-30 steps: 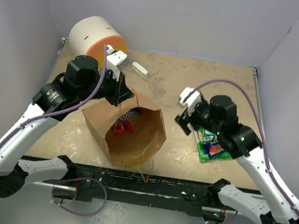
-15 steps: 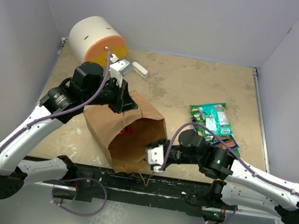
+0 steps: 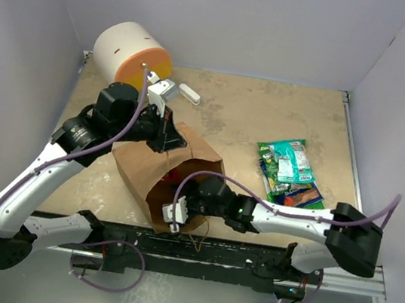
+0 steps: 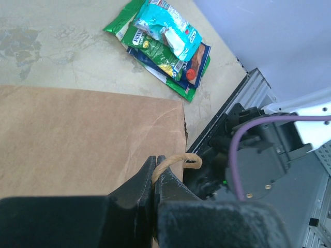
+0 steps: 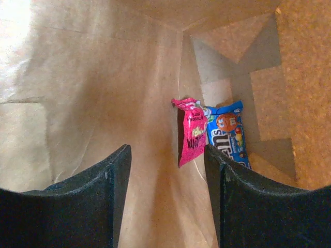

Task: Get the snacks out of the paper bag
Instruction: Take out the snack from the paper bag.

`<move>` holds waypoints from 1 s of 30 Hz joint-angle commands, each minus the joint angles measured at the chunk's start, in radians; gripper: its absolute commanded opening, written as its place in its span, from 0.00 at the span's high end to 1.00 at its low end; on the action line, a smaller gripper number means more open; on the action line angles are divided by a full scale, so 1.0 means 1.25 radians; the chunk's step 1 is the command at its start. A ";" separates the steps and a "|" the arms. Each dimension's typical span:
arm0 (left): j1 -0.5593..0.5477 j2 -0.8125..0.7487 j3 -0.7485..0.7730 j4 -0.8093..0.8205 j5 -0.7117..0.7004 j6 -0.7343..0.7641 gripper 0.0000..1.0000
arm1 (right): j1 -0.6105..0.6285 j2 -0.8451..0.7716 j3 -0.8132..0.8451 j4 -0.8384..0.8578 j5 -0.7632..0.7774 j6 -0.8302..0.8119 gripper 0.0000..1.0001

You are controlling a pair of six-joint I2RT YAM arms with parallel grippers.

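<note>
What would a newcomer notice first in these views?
The brown paper bag sits toward the near edge of the table. The right gripper reaches into its mouth with open jaws, toward a pink packet and a blue packet deep inside. The left gripper pinches the bag's twisted handle. To the right, a pile of green and teal snack packets lies on the tabletop.

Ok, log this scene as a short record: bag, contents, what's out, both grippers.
paper bag: mouth open, facing the near edge
inside: pink packet, blue packet, deep in the bag
already out: snack pile, right of bag
left gripper: shut on handle
right gripper: open, inside the bag, nothing held
</note>
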State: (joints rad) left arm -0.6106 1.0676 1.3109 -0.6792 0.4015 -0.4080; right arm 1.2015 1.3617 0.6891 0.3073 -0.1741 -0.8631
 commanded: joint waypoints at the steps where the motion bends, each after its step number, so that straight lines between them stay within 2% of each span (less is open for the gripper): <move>1: 0.003 -0.009 0.040 0.018 0.019 0.021 1.00 | -0.014 0.062 0.021 0.157 -0.010 -0.031 0.38; 14: 0.003 0.009 0.068 0.046 0.074 0.042 1.00 | -0.053 0.255 0.111 0.259 0.005 -0.027 0.38; 30: 0.003 0.032 0.103 0.051 0.150 0.049 1.00 | -0.089 0.409 0.203 0.289 0.049 -0.051 0.34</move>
State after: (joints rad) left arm -0.6106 1.1072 1.3846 -0.6682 0.5407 -0.3710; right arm 1.0966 1.8477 0.8818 0.5938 -0.1474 -0.9100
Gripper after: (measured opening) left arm 0.006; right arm 0.657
